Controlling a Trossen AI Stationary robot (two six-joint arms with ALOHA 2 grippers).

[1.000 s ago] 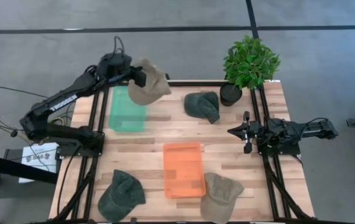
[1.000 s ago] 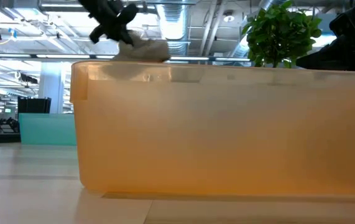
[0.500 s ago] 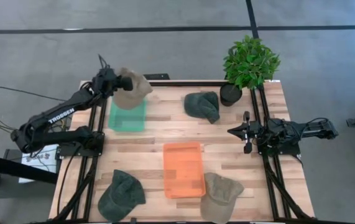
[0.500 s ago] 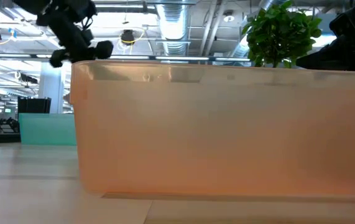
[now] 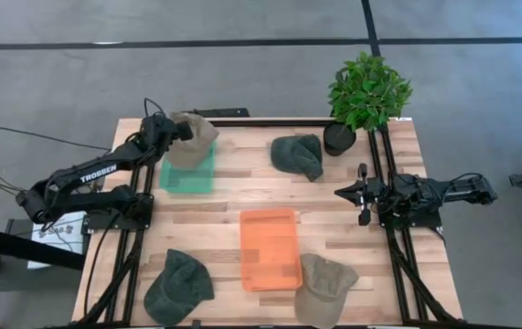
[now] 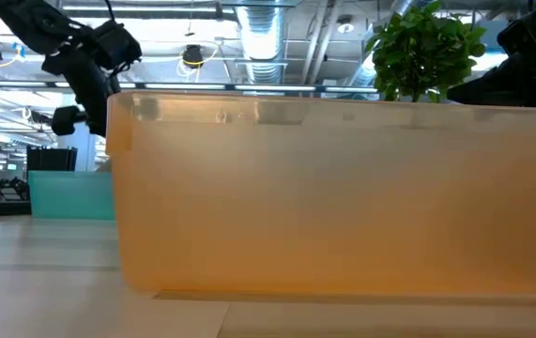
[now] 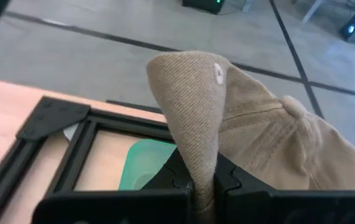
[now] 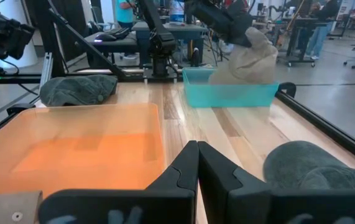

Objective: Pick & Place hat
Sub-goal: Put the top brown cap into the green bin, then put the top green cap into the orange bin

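Wood table [image 5: 233,196], upper left of frame: my left claw [image 5: 180,130] clamped on tan hat [image 5: 193,139], hat hanging over teal bin [image 5: 187,171]. Right claw [image 5: 350,193] pinched together, parked at right edge.

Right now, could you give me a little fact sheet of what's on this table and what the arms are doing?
left gripper: shut on tan cloth cap, over the green plastic bin
right gripper: shut, holding nothing, at the table's right edge
orange plastic bin: no hat inside
other hats: dark green cap near potted plant; dark green cap and tan cap at near edge
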